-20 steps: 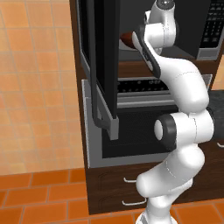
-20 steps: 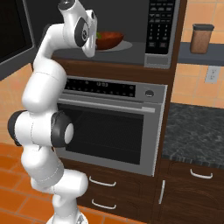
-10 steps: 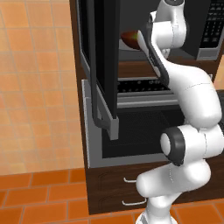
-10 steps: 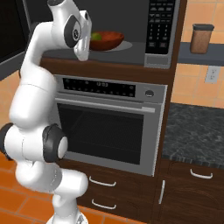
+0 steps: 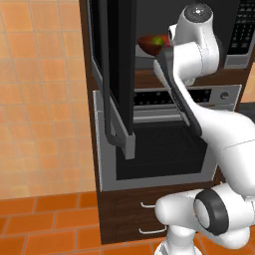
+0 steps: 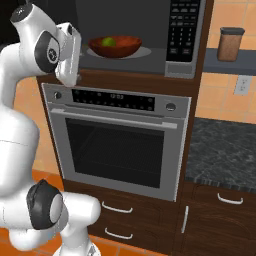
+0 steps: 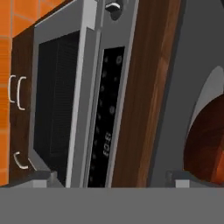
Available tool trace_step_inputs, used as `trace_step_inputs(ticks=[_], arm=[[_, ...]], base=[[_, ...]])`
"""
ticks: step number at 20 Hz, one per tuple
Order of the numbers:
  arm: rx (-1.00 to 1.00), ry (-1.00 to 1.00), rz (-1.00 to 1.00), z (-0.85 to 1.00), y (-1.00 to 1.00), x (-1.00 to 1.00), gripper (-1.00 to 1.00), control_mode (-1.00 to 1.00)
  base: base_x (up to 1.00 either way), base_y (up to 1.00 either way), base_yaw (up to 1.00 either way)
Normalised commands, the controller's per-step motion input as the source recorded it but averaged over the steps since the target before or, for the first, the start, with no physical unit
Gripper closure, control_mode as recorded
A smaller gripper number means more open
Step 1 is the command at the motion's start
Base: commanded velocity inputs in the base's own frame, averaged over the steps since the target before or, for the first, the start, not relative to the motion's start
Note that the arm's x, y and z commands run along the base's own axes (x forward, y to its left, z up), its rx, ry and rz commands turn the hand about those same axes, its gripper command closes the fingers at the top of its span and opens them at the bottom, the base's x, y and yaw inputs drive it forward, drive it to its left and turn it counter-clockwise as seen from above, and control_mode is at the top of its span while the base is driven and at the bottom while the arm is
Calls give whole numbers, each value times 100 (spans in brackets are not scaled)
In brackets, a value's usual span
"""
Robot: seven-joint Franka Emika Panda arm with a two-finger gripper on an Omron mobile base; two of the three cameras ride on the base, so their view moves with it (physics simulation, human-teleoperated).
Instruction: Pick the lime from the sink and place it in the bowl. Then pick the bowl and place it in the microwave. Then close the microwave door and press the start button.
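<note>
The reddish-brown bowl (image 6: 120, 48) rests on the pale plate inside the microwave (image 6: 185, 31), and the green lime (image 6: 108, 42) lies in it. Bowl (image 5: 148, 45) and lime (image 5: 159, 40) also show past my arm in the left base view. My gripper (image 6: 74, 79) hangs outside the cavity, to the left of the bowl and just above the oven panel. It is open and holds nothing. In the hand view its tips (image 7: 111, 177) stand wide apart, with the bowl's rim (image 7: 209, 146) at the right edge. The microwave door (image 5: 118, 64) stands swung open to the left.
A steel oven (image 6: 120, 145) with a dark control strip sits right under the microwave. Drawers (image 6: 117, 220) lie below it. To the right are a dark speckled counter (image 6: 222, 150) and a brown canister (image 6: 231, 44) on a shelf. The floor is orange tile.
My hand has drawn back out of the microwave, moving left and slightly down away from the bowl. The bowl and lime stay put inside.
</note>
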Motion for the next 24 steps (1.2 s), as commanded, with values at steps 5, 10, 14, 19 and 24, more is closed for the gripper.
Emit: trace_step_inputs(ticks=[5,10,14,19,24], arm=[[-19,4,0,-60,69,-100,-100,-100],[-6,2,0,-89,9,-100,-100,-100],[6,-6,9,-29,-36,-100,-100,-100],[4,-13,16,-28,20,-100,-100,-100],[-6,-16,6,-65,98,-100,-100,-100]], base=[[0,0,0],[0,0,0],[0,0,0],[0,0,0],[0,0,0]])
